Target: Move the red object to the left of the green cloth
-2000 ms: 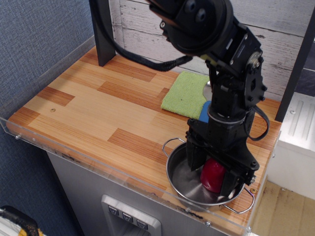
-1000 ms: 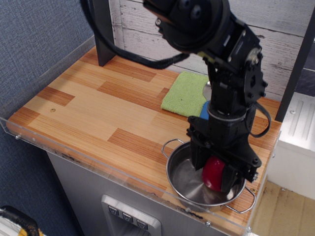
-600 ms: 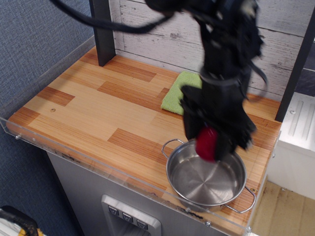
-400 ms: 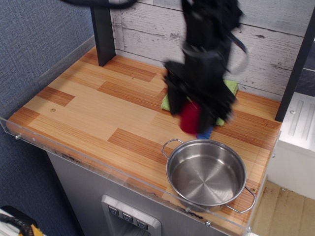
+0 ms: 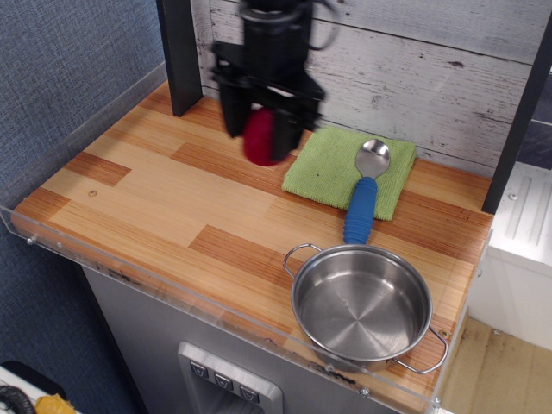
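The red object (image 5: pixel 259 138) is a glossy deep-red lump held between the fingers of my gripper (image 5: pixel 261 136), which is shut on it. The gripper hangs above the wooden table, just left of the green cloth (image 5: pixel 332 166). The cloth lies flat at the back right of the table. I cannot tell how high above the wood the red object is. The arm is motion-blurred.
A blue-handled metal spoon (image 5: pixel 366 191) lies across the cloth's right part, its handle reaching onto the wood. An empty steel pan (image 5: pixel 360 304) stands at the front right. A dark post (image 5: pixel 181 56) stands at the back left. A clear acrylic rim (image 5: pixel 112 267) edges the table.
The gripper lifted the red object out of the steel pan and carried it back and left, past the cloth. The pan is now empty and the spoon is uncovered.
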Motion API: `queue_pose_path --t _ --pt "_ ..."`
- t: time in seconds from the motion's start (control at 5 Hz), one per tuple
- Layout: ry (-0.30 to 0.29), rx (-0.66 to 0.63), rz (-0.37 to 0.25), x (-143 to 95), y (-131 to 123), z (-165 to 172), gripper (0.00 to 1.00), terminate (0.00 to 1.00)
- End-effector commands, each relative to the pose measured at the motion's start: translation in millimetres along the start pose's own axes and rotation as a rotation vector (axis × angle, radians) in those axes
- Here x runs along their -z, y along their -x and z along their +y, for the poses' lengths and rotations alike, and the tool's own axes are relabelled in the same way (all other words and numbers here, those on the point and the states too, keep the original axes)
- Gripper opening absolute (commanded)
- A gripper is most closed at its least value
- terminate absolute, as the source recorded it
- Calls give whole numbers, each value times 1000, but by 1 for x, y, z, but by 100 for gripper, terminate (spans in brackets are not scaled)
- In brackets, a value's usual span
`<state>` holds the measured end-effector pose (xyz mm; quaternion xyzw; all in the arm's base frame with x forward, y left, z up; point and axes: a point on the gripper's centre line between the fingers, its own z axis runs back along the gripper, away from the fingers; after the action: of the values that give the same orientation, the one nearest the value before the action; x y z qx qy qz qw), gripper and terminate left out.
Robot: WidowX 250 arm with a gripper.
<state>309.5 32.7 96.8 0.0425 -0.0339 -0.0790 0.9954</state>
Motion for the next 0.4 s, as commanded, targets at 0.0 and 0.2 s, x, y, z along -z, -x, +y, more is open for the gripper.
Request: queue_pose_path --t 0.0,0.2 --pt "22 -55 39 18 -17 42 0 0" --pt "28 -93 47 23 -16 54 0 0"
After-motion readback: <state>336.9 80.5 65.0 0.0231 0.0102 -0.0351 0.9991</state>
